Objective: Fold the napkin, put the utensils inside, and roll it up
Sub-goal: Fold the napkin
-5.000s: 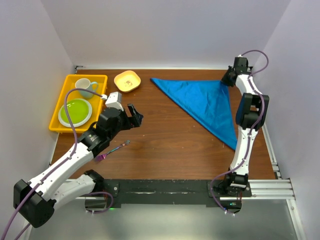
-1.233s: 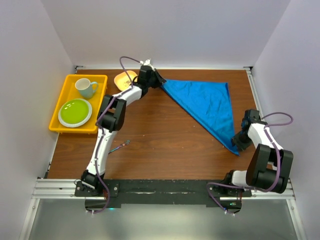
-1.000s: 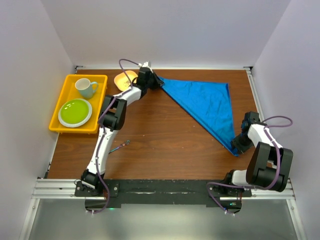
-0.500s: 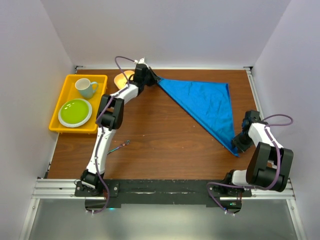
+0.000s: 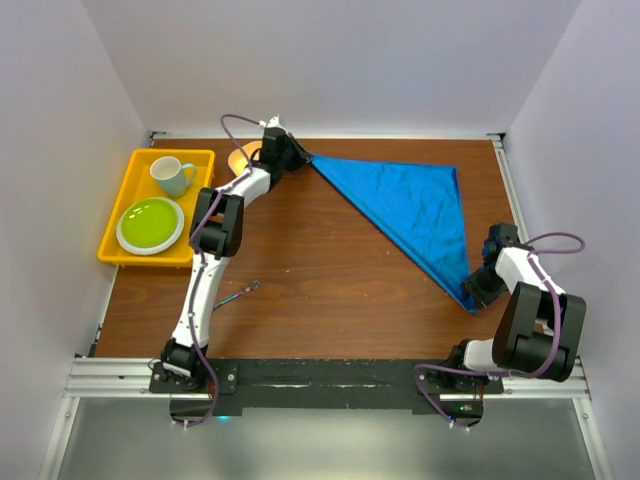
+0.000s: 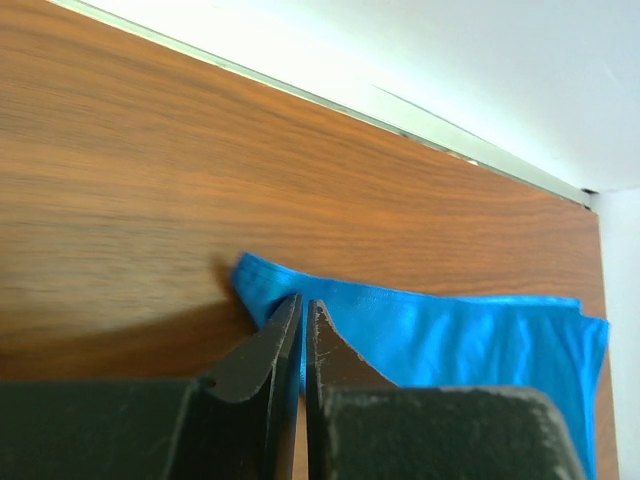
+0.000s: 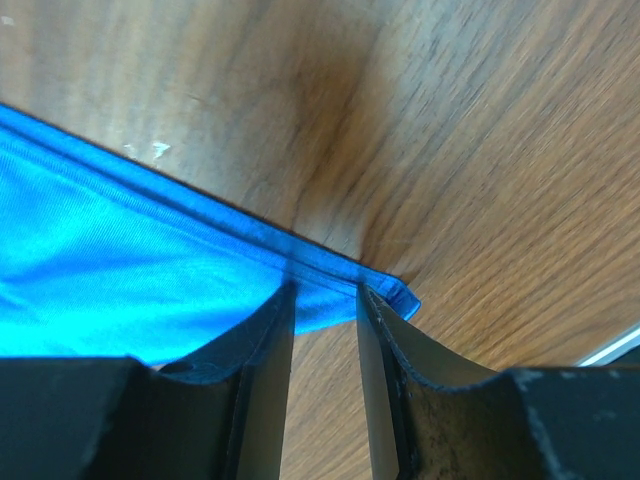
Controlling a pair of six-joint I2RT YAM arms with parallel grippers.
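now: napkin [image 5: 420,205] triangle, taken at one corner
left jaws pinch its far-left corner; right jaws stand narrow astride the near-right tip. open left to let its corner go, then close right. utensil [image 5: 236,294] lies on the table [image 5: 330,290], well apart.

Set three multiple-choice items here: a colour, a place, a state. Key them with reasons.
1. The plate in the yellow tray is: A. green B. red C. white
2. The utensil lies: A. in the tray B. on the bare table, apart from the napkin C. on the plate
3. The left gripper is: A. open over the tray B. shut on the napkin's far left corner C. shut on the utensil
Key: 1 A, the top view shows it lime green; 2 B, it rests on wood, clear of the cloth; 3 B, the left wrist view shows its fingers pinching blue cloth.
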